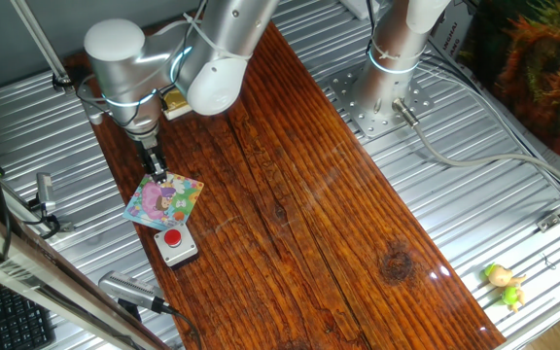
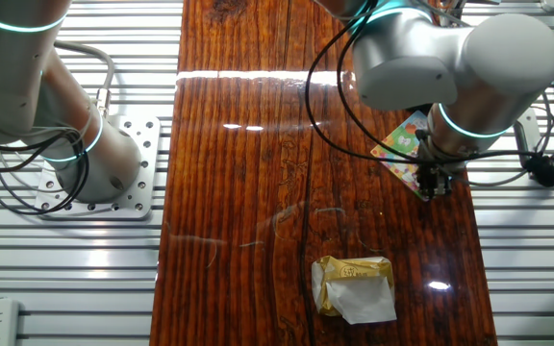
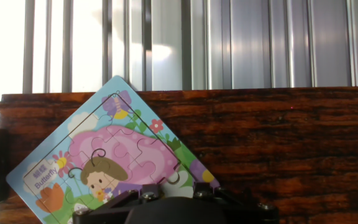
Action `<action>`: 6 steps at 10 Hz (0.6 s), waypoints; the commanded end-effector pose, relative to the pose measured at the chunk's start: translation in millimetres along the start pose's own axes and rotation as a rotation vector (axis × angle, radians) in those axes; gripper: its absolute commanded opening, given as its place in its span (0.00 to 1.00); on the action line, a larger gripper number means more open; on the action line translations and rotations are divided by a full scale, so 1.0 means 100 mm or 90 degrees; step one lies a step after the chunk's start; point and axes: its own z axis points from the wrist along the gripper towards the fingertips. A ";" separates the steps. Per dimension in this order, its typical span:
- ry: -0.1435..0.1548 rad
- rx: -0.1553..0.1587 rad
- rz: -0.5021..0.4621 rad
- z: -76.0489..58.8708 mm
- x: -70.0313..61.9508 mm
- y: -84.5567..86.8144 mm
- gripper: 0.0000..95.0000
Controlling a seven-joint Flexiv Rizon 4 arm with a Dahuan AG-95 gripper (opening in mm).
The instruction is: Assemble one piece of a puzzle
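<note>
In the hand view the gripper shows only as a dark block cut off by the bottom edge, its fingertips hidden, so I cannot tell whether the jaws are apart or together, nor whether they hold a piece. Just beyond it lies one puzzle, a square board turned like a diamond, with a pink butterfly, a brown-haired face and the word "Butterfly"; its near corner is covered by the gripper and its far corner reaches past the plank's edge over the ribbed metal. From one fixed view the gripper comes straight down onto the upper edge of the puzzle, which lies flat near the left edge of the wooden table, with one grey box with a red button just beside it. One arm bends over this spot, wrist vertical. A second arm's base stands on the metal plate farther back, its upper part cut off. One small yellow-green toy lies well apart at the far right. In the other fixed view the arm hides most of the puzzle, and one yellow-and-white block lies nearer the camera.
</note>
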 end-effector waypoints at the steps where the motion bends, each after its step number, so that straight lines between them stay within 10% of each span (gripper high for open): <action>1: -0.006 -0.002 0.000 0.01 0.00 0.00 0.20; 2: -0.008 -0.003 -0.002 0.01 0.00 0.00 0.20; 3: -0.008 -0.002 -0.002 0.01 0.00 0.00 0.40; 6: -0.009 -0.013 0.002 0.01 0.00 0.00 0.40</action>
